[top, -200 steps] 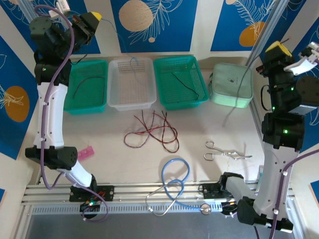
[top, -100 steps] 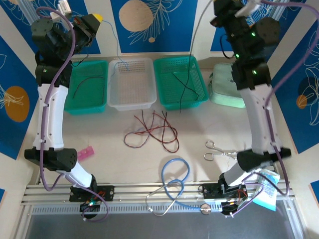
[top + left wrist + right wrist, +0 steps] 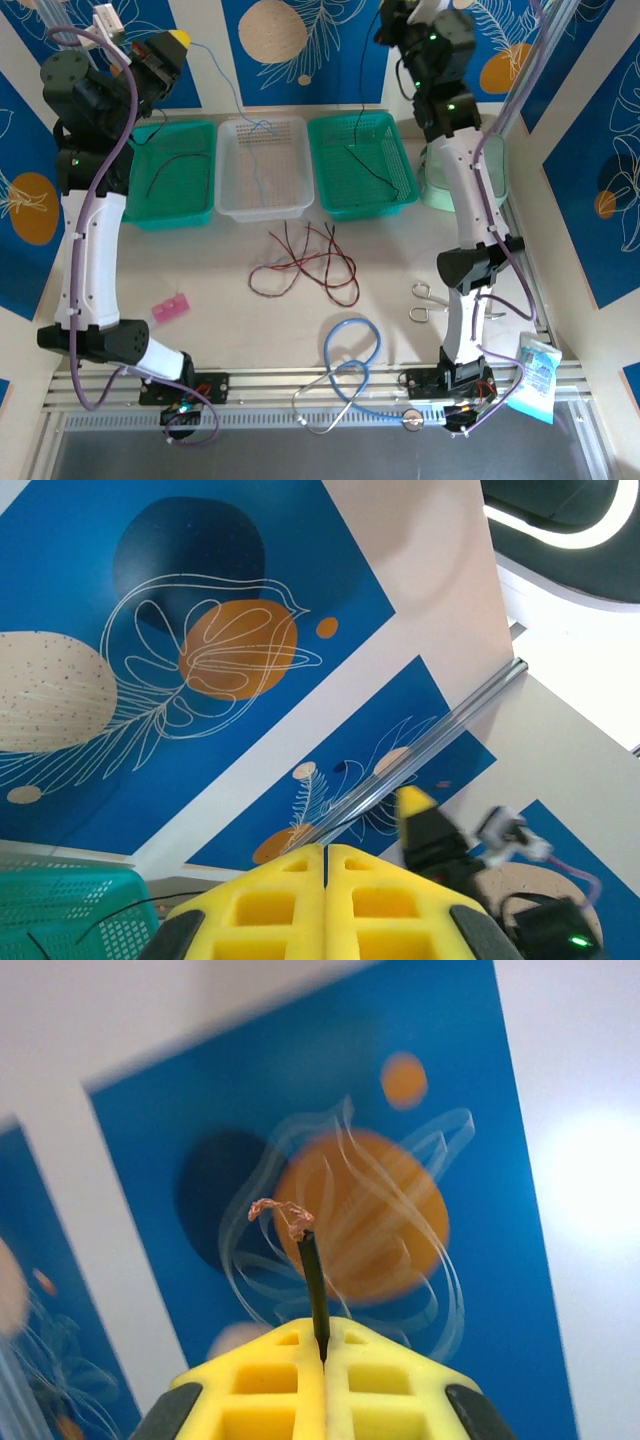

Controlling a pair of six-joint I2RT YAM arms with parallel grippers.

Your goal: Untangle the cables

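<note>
Right gripper's [image 3: 322,1332] shut jaws pinch a thin black wire [image 3: 312,1275] hanging straight down into the green mesh basket [image 3: 365,212]; left gripper's [image 3: 326,852], shut too, trail a thin light-blue wire [image 3: 262,126] into the white mesh basket [image 3: 262,212].

From my remote station, the right gripper [image 3: 323,1328] shows matt yellow moulded plastic fingers. The black cable [image 3: 313,1280] in them is smooth-sheathed, with frayed bare copper at its tip. The left gripper [image 3: 326,852] is the same matt plastic, and its thin light-blue cable [image 3: 222,80] looks smooth-jacketed. On the matt, pale table [image 3: 220,300] I see perforated plastic baskets [image 3: 180,222], shiny metal forceps [image 3: 430,303] toward the right edge, and a glossy light-blue tube [image 3: 350,321] by the ribbed aluminium rail [image 3: 280,385] at the near edge.
</note>
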